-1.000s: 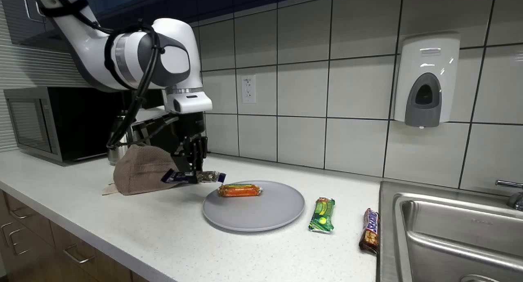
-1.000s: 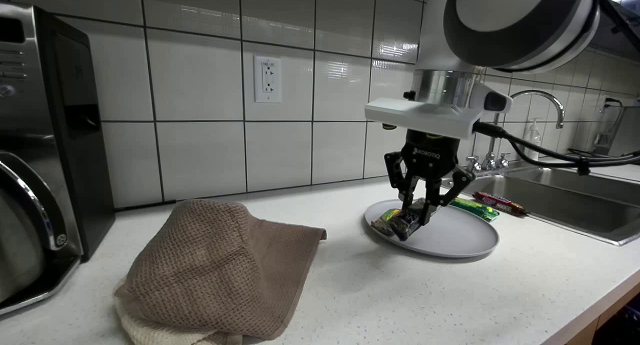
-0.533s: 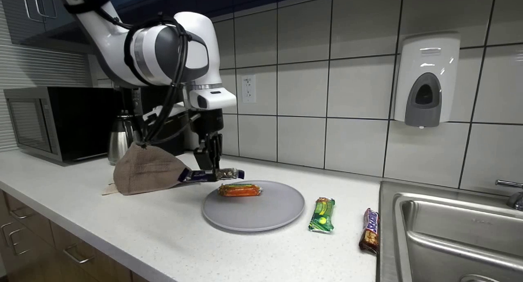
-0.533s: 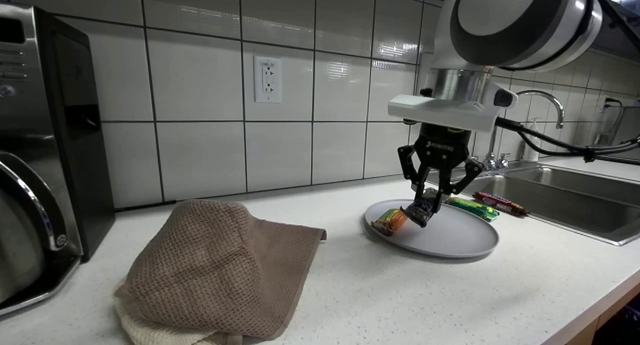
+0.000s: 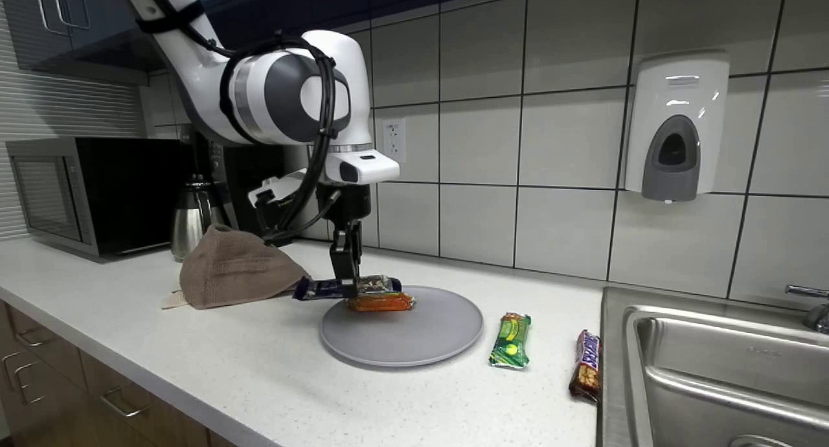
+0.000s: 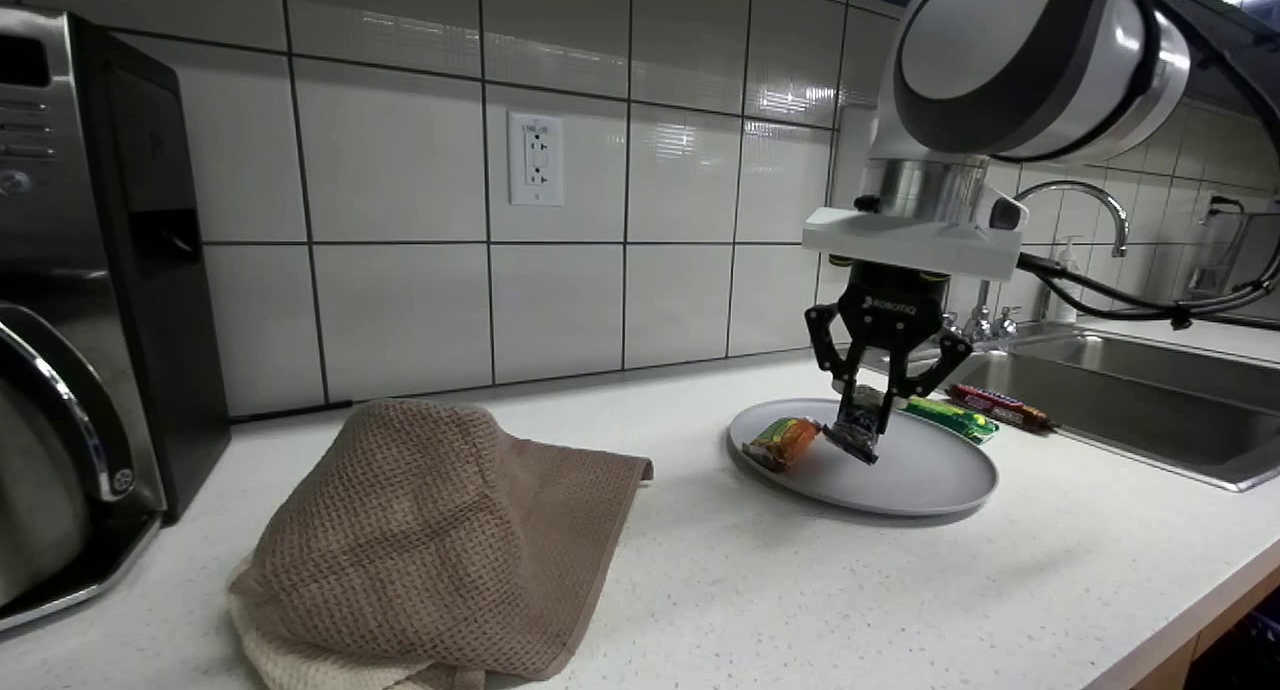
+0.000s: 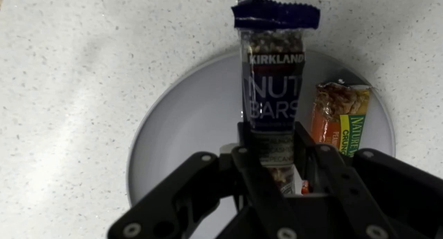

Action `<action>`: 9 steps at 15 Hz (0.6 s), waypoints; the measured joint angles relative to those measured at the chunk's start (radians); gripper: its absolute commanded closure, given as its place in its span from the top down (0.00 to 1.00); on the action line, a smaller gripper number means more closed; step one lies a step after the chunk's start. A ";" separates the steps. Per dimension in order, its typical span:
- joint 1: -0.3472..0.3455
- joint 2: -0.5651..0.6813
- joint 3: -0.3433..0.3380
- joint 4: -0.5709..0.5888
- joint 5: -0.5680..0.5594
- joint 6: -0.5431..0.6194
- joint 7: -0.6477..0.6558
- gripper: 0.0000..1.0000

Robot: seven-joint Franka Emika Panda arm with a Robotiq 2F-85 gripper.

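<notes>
My gripper point(image 5: 350, 290) is shut on a dark blue Kirkland nut bar point(image 7: 275, 90), holding it roughly level low over the round grey plate point(image 5: 414, 340). The bar also shows in an exterior view point(image 6: 852, 438), where my fingers point(image 6: 868, 410) pinch it around the middle. An orange and green Nature Valley bar point(image 7: 337, 117) lies on the plate beside the held bar; it also shows in both exterior views point(image 5: 382, 302) point(image 6: 783, 443). I cannot tell whether the held bar touches the plate or the orange bar.
A green bar point(image 5: 511, 341) and a brown Snickers bar point(image 5: 586, 366) lie between plate and steel sink point(image 5: 615, 369). A brown towel point(image 6: 430, 540) is heaped on the counter. A microwave point(image 5: 116, 194) and steel carafe point(image 5: 189, 223) stand farther back. Tiled wall behind.
My gripper has carried the nut bar to the right in both exterior views, over the plate, and has lowered in the last half second. The orange bar and plate have not moved.
</notes>
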 measured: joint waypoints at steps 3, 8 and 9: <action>-0.002 0.032 -0.005 0.021 0.025 0.000 -0.060 0.08; -0.004 0.082 -0.020 0.058 0.049 0.000 -0.129 0.08; -0.004 0.091 -0.024 0.064 0.050 0.000 -0.137 0.08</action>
